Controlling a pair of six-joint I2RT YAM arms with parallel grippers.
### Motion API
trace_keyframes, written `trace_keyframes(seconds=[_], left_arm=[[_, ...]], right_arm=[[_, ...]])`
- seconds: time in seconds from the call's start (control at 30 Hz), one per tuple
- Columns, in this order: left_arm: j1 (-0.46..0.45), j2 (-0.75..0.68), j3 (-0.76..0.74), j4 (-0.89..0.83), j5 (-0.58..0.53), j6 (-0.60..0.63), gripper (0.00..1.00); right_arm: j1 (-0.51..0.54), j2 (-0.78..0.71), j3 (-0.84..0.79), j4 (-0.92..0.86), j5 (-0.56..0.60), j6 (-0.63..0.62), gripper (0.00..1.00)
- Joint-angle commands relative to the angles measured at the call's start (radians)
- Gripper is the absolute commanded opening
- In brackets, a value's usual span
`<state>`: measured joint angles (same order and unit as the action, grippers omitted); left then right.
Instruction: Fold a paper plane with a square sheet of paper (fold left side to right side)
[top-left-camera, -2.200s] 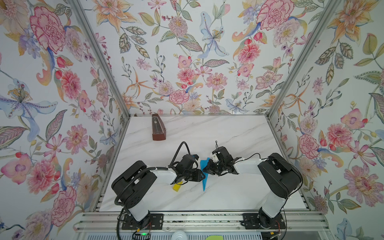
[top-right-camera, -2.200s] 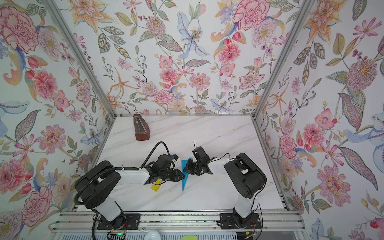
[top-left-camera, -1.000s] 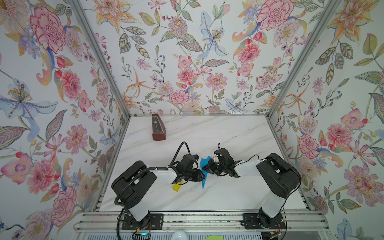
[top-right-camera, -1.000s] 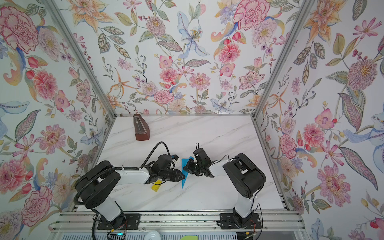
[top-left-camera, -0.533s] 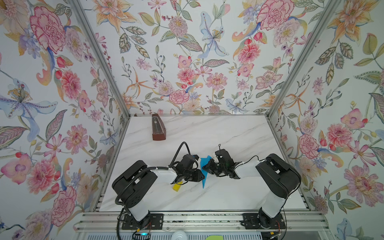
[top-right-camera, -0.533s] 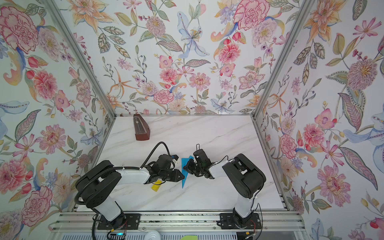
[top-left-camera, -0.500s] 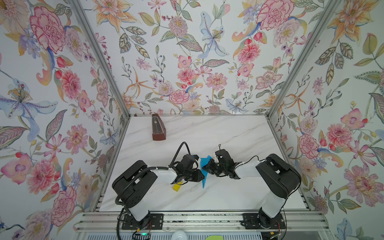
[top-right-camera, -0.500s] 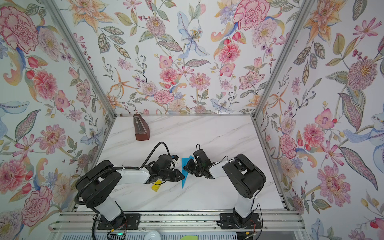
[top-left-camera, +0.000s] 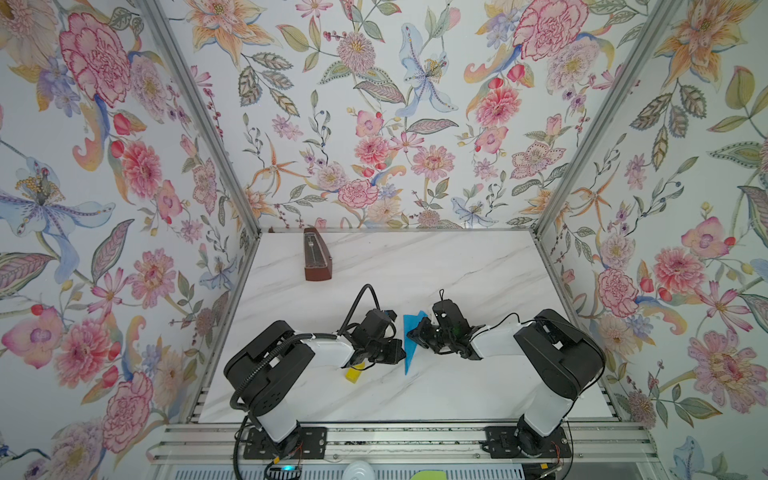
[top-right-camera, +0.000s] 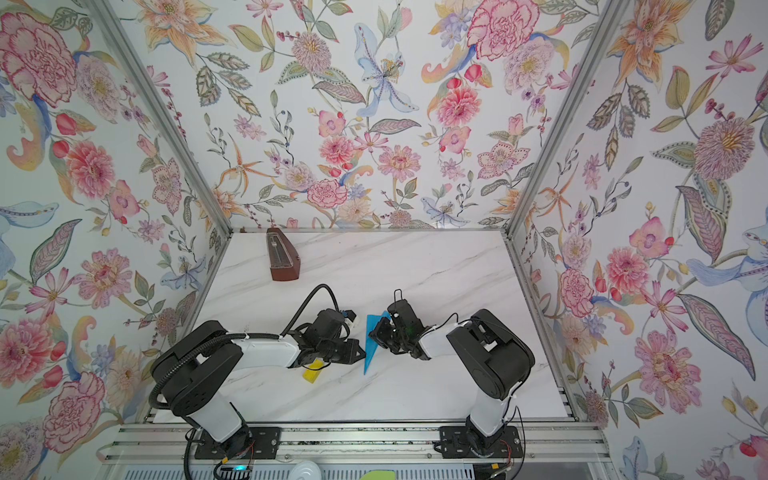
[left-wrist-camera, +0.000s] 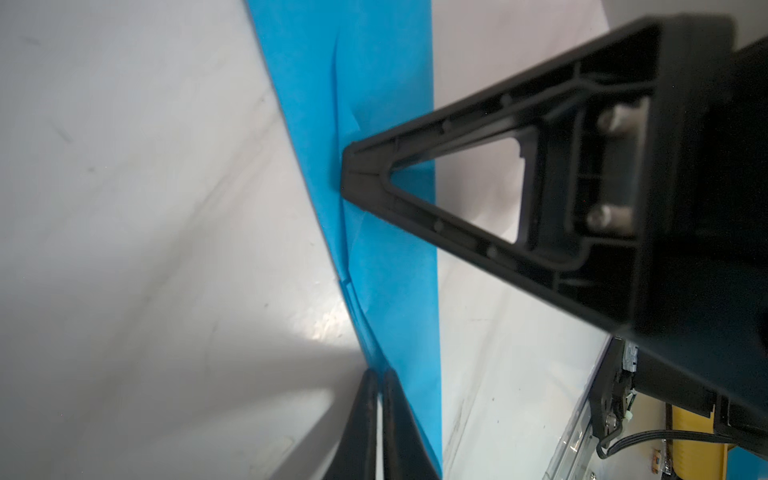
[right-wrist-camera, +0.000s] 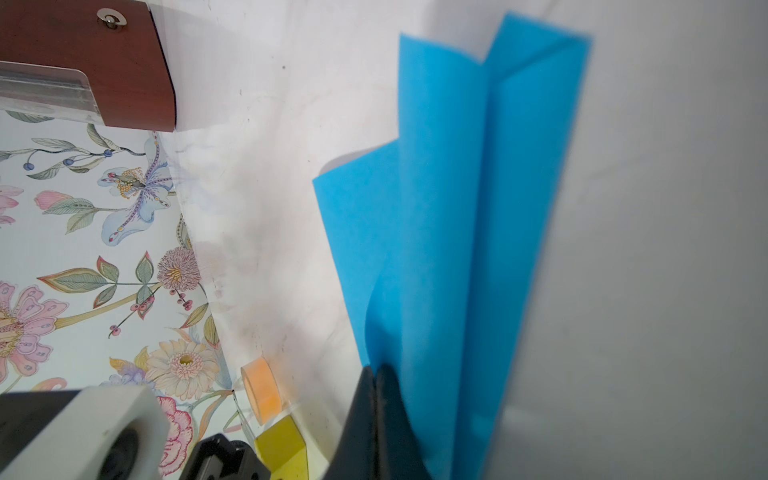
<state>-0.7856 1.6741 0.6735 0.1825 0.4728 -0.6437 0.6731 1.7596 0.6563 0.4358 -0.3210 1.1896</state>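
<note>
the white marbled tabletop fills the floor of a flowered booth. a brown metronome stands at 11 o'clock on it, well apart from the rest. the blue paper lies near the middle in both top views. it is a narrow creased dart with its wide end at 12 o'clock and its point at 6. in the right wrist view its layers gape loose at the wide end. the left pincer reaches it from 9 o'clock, jaws drawn together on the paper's long edge. the right pincer reaches from 3 o'clock, jaws together, its tip pressing on the paper's crease. a yellow block sits at 8 o'clock of the paper, just beside the left pincer.
</note>
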Motion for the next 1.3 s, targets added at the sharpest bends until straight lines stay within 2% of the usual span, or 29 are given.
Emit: trace_keyframes(seconds=[0.0, 0.2, 0.43, 0.73, 1.27], left_arm=[[0.002, -0.053, 0.002, -0.085, -0.057, 0.014, 0.13], [0.002, -0.103, 0.006, -0.074, -0.032, -0.003, 0.21], [-0.001, -0.045, -0.011, 0.04, 0.03, -0.065, 0.28], [-0.003, 0.011, -0.029, 0.112, 0.054, -0.109, 0.3], [-0.005, 0.059, -0.029, 0.099, 0.045, -0.109, 0.3]], right_arm=[[0.005, 0.012, -0.032, -0.04, 0.04, 0.013, 0.0], [0.007, 0.017, -0.041, -0.028, 0.037, 0.019, 0.0], [0.008, 0.019, -0.037, -0.026, 0.036, 0.021, 0.0], [0.008, 0.014, -0.036, -0.026, 0.038, 0.022, 0.0], [0.008, -0.013, -0.03, -0.025, 0.053, 0.031, 0.0]])
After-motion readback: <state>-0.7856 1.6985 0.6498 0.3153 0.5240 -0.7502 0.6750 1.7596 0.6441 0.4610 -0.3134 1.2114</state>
